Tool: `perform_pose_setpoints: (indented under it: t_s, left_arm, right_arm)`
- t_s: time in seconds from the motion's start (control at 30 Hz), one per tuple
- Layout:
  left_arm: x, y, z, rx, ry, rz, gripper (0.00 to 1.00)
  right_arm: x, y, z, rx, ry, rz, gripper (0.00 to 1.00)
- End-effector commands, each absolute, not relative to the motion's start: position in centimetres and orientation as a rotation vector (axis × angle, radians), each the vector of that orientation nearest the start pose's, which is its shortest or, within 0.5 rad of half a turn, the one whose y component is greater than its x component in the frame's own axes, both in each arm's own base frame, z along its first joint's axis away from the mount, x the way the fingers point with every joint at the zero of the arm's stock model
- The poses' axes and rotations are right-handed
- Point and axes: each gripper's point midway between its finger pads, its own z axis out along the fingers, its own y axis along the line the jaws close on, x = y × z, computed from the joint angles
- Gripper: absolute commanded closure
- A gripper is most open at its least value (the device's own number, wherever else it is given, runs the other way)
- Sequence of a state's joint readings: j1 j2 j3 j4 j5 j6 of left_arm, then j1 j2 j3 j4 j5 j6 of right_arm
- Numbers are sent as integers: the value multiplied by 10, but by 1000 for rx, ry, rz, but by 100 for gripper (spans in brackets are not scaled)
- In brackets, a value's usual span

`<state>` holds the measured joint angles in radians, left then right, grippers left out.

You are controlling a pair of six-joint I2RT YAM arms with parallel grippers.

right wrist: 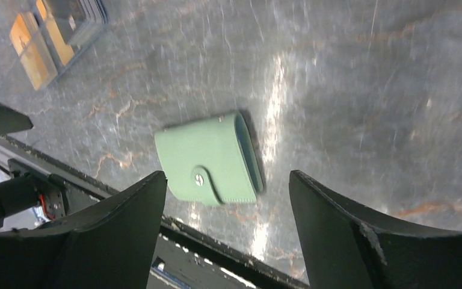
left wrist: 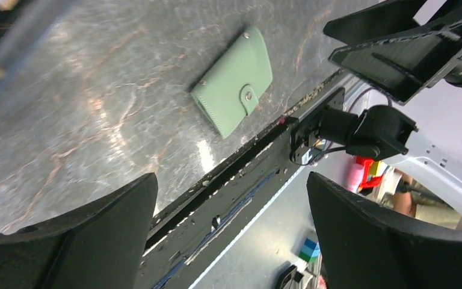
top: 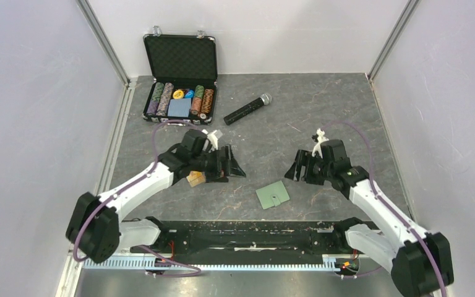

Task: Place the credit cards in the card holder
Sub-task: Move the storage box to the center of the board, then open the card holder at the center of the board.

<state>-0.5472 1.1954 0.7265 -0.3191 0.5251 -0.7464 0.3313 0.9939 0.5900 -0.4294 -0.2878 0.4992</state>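
Note:
The sage-green card holder (top: 273, 195) lies shut and snapped on the table near the front edge, between the two arms. It also shows in the left wrist view (left wrist: 233, 89) and in the right wrist view (right wrist: 207, 159). The credit cards (right wrist: 36, 45), orange ones beside a dark one, lie in a clear tray at the top left of the right wrist view. In the top view the cards (top: 194, 179) are mostly hidden under the left arm. My left gripper (top: 234, 164) is open and empty, left of the holder. My right gripper (top: 297, 168) is open and empty, above and right of it.
An open black case (top: 180, 80) of poker chips with a blue block stands at the back left. A black microphone (top: 247, 109) lies behind the grippers. The black base rail (top: 253, 238) runs along the near edge. Walls close in both sides.

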Motion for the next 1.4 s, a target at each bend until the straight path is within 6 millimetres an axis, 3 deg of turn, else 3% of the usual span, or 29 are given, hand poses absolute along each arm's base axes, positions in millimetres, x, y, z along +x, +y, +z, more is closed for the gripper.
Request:
perform_pose_setpoints:
  t_s: [0.0,0.23,0.4,0.6,0.83,1.03,1.2,1.37]
  left_arm:
    - [205,-296,148,135,2523,-1232,0]
    - [191,-359,111,387,2652,-1178,7]
    - [196,-376,80,488,2721,-1027,11]
    - [201,-376,53,538,2782,-931,14]
    - [186,-362,28,546,2862,-901,18]
    - [169,-357,27,482,2873,-1004,28]
    - [158,-355,29,386,2858,-1100,36]
    - [160,-351,23,328,2870,-1060,36]
  right_arm:
    - [185,152,80,154,2534,846,23]
    - [152,165,53,335,2530,1068,31]
    - [144,171,45,376,2533,1149,39]
    - [150,173,41,377,2527,1152,43]
    - [169,181,43,351,2494,1180,46]
    - [193,195,65,281,2420,1245,48]
    - [203,203,81,188,2375,1290,46]
    - [196,189,65,175,2471,1147,40]
